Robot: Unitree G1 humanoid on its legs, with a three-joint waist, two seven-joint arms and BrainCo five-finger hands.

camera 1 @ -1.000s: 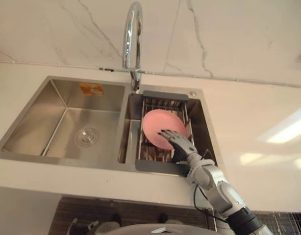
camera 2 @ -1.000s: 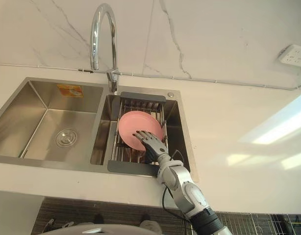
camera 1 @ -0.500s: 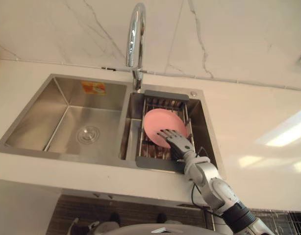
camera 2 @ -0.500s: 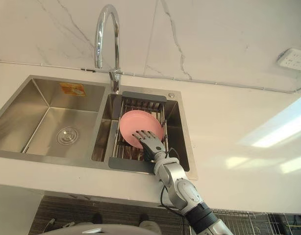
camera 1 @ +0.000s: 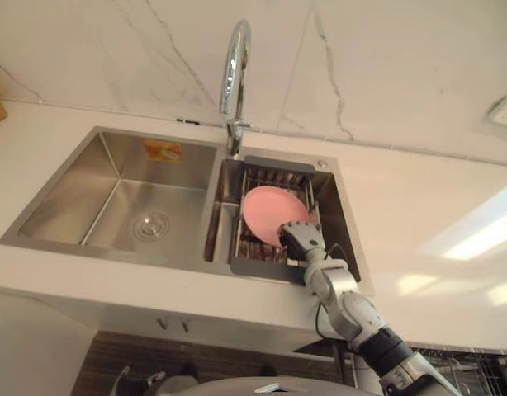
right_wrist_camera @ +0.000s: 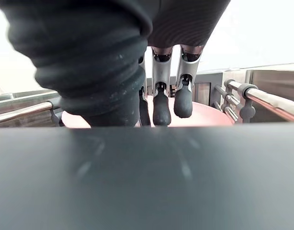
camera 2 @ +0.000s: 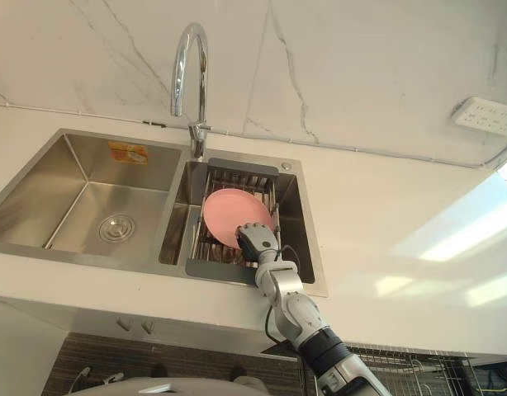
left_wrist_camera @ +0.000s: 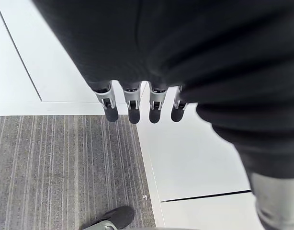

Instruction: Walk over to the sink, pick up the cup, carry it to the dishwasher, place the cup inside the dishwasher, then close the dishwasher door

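White counter (camera 1: 419, 206) w/ dbl steel sink (camera 1: 113, 190) is seen, faucet (camera 1: 235, 70) at the far edge betw. basins. A dish rack (camera 1: 278, 162) is set in the right basin w/ a pink plate (camera 1: 266, 210) leaned in it. Right hand (camera 1: 300, 239) is placed on the plate's near-right edge, fingers (right_wrist_camera: 161, 108) curled in toward the palm, tips on the pink surface, nothing gripped, thumb can't be told; left hand (left_wrist_camera: 134, 103) is hung over grey striped floor (left_wrist_camera: 65, 167), fingers straight & relaxed, nothing held.
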